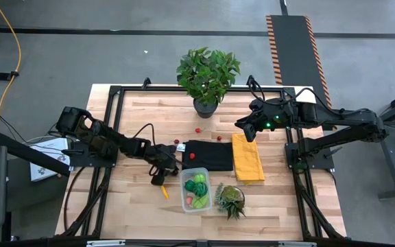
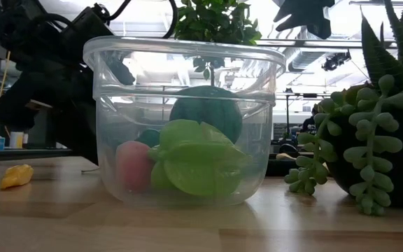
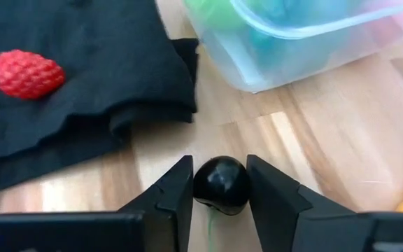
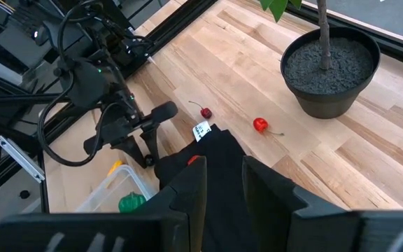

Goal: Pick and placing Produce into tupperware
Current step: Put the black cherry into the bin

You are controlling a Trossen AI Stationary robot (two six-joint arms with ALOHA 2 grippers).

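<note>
The clear tupperware (image 1: 195,191) (image 2: 184,119) stands on the wood near the front edge and holds green round pieces and a pink one. My left gripper (image 1: 170,165) (image 3: 220,189) is just left of it, by the black cloth's corner, shut on a dark glossy berry (image 3: 221,183). A red raspberry (image 3: 26,73) (image 1: 192,156) lies on the black cloth (image 1: 210,156). Two red cherries (image 4: 206,113) (image 4: 260,124) lie on the wood past the cloth. A yellow pepper lies left of the tupperware. My right gripper (image 1: 247,130) (image 4: 224,182) hovers above the yellow cloth's far end, open by a narrow gap. My left gripper pinches the dark berry (image 3: 221,183) between its two fingers, one pad on each side of it. The fingers (image 3: 173,199) slant down at it over the bare wood beside the black cloth. Whether the berry is lifted clear of the table does not show.
A potted leafy plant (image 1: 208,72) stands at the far edge, and a spiky succulent (image 1: 230,200) (image 2: 369,126) sits right of the tupperware. The yellow cloth (image 1: 247,159) lies right of the black one. Bare wood lies along the table's left and right sides.
</note>
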